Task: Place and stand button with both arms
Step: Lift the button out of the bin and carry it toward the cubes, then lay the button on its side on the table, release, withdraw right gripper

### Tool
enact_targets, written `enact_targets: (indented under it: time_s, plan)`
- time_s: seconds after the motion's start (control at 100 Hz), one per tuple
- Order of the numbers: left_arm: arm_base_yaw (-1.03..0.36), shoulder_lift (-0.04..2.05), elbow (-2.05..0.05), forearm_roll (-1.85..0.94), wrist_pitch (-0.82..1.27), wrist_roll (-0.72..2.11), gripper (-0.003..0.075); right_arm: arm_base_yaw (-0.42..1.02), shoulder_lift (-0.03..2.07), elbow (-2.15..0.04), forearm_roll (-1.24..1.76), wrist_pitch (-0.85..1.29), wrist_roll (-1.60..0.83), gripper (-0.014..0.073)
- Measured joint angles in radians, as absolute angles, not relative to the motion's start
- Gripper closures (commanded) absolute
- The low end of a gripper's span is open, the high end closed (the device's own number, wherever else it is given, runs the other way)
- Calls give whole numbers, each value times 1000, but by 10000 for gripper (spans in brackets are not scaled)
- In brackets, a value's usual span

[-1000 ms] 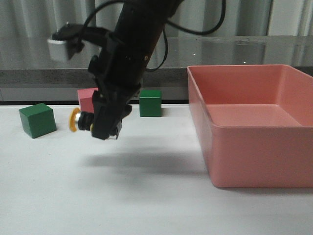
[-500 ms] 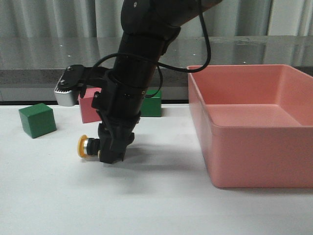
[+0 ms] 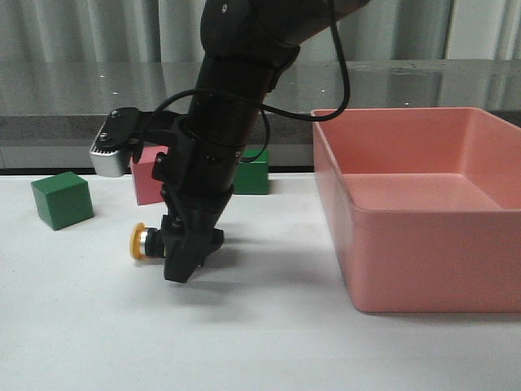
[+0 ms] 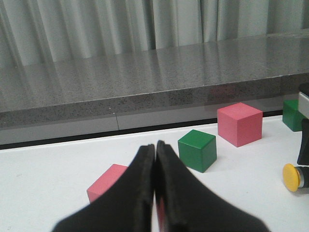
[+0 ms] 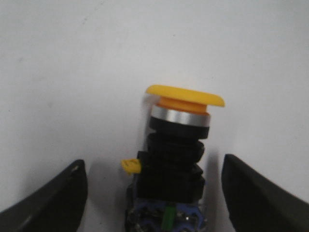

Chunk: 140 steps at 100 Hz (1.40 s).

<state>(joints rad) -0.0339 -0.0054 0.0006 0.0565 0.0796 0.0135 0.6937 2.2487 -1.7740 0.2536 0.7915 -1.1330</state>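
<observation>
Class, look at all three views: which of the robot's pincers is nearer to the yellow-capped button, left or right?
Right. The right pincer is open with the button between its fingers. The left pincer is shut and farther off, with a green cube nearer to it.

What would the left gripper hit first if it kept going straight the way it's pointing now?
Probably the dark stone ledge or the curtain at the back; the shut left gripper points nearly level and would pass over the green cube. A pink cube lies well below the fingers and would not be brushed; depth is hard to judge.
</observation>
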Motion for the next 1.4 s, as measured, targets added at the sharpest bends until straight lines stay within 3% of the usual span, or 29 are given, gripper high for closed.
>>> enact_targets:
  time_s: [0.24, 0.46, 0.6, 0.82, 1.14, 1.4]
  plan:
    - [-34, -5, 1, 56, 80, 14, 739, 694, 2199, -1774, 251, 818, -1099, -3]
    - [-34, -5, 1, 56, 80, 14, 739, 692, 2006, -1774, 230, 897, -975, 39]
    - [-34, -5, 1, 56, 80, 14, 739, 661, 1875, -1774, 192, 968, -833, 240]
    - [-34, -5, 1, 56, 80, 14, 739, 503, 1727, -1774, 148, 1070, -598, 722]
    - [-34, -5, 1, 56, 80, 14, 739, 203, 1527, -1677, 140, 1087, -438, 703]
    - [-34, -5, 1, 56, 80, 14, 739, 34, 1218, -1289, 142, 813, -420, 703]
